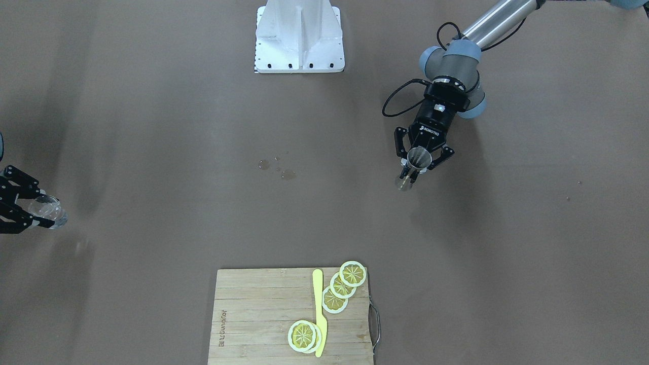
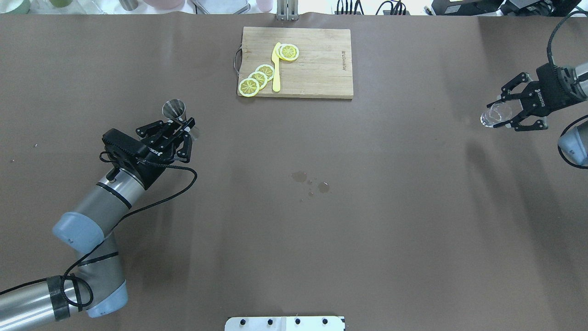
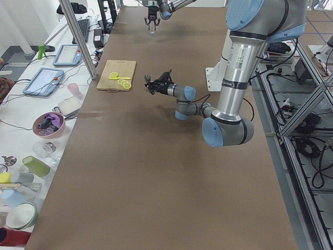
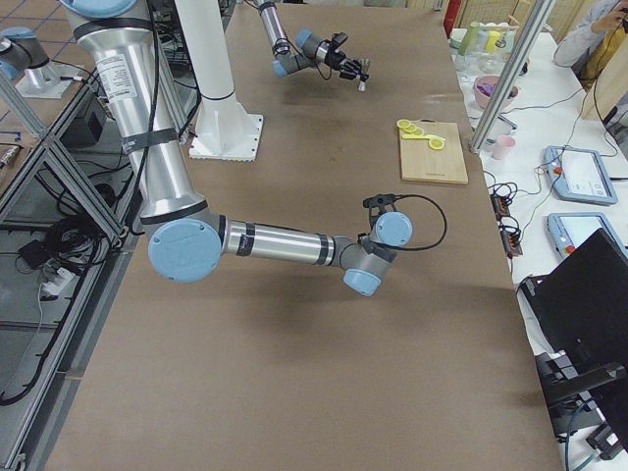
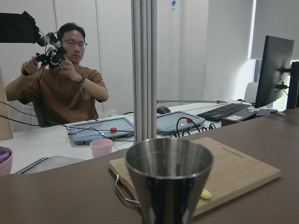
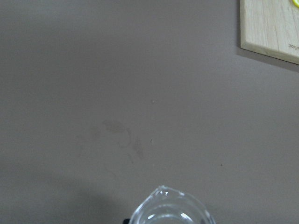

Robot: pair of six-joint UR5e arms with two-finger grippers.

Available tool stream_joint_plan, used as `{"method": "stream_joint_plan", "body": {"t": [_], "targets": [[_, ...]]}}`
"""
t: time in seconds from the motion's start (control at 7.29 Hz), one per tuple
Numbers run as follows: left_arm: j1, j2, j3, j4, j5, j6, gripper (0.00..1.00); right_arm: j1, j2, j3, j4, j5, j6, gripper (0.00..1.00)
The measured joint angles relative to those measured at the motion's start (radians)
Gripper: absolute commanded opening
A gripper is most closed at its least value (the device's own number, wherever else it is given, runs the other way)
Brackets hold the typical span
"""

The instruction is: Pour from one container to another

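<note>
A steel cone-shaped jigger (image 2: pixel 174 110) is clamped in my left gripper (image 2: pixel 184 127) above the table's left half. In the front-facing view the same jigger (image 1: pixel 418 159) shows its open mouth between the gripper's (image 1: pixel 417 171) fingers. It stands upright and fills the lower middle of the left wrist view (image 5: pixel 169 179). Far out at the right, my right gripper (image 2: pixel 500 114) is shut on a clear glass cup (image 2: pixel 492 115), held above the table. That cup (image 1: pixel 48 212) sits at the left edge of the front-facing view. Only its spouted rim (image 6: pixel 170 209) shows in the right wrist view.
A wooden cutting board (image 2: pixel 317 69) with lemon slices (image 2: pixel 258 79) and a yellow knife (image 2: pixel 276 69) lies at the far edge. Small wet spots (image 2: pixel 311 181) mark the table's middle. A person (image 5: pixel 63 84) sits beyond the table holding a device.
</note>
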Motion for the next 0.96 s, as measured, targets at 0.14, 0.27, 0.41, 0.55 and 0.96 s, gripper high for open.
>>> {"method": "stream_joint_plan", "body": {"t": [0.14,0.27,0.41,0.55,0.96], "targets": [[0.019,0.004,-0.001,0.003,0.023,0.002,0.0,0.0,0.001,-0.026,0.03,-0.001,0.007,0.0],[0.026,0.011,-0.003,0.021,0.027,0.006,0.0,-0.001,0.005,-0.036,0.045,-0.004,0.034,0.0],[0.028,0.017,-0.007,0.058,0.013,0.006,0.0,-0.002,0.014,-0.036,0.052,-0.017,0.079,0.0],[0.027,0.023,-0.014,0.099,-0.009,0.004,0.0,-0.004,0.024,-0.029,0.055,-0.039,0.125,0.0],[0.033,0.032,-0.03,0.179,-0.032,0.002,0.0,-0.048,0.033,0.053,0.059,-0.143,0.275,0.0]]}}
